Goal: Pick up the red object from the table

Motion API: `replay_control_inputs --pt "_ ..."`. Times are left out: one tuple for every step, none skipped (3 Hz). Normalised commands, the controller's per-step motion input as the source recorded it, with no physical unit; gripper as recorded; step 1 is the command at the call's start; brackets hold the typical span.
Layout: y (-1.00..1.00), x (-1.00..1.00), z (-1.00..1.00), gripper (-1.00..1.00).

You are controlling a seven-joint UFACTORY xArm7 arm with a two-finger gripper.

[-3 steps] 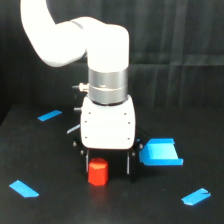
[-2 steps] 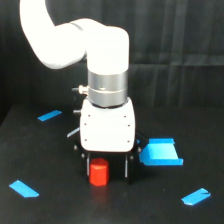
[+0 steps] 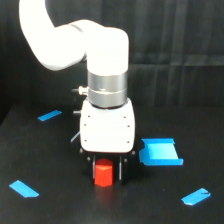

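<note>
The table [image 3: 45, 210] is a flat matte black surface, and a black curtain [image 3: 175, 35] hangs behind it. Blue tape strips lie on it: one [image 3: 49, 115] far back on the exterior view's left, one [image 3: 23, 188] nearer on that side, another [image 3: 195, 196] near on the right. A blue tray [image 3: 160, 152] sits just right of the white arm. The gripper [image 3: 106, 172] stands low with its dark fingers either side of the red object [image 3: 103, 173], which rests on the table; I cannot tell whether they grip it.
</note>
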Motion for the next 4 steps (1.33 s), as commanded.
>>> replay_control_inputs --pt "0.02 0.06 -0.21 -1.0" --pt "0.02 0.05 -0.15 -1.0" --pt "-0.09 0.01 0.78 -1.0" --pt "-0.05 0.06 0.8 -1.0"
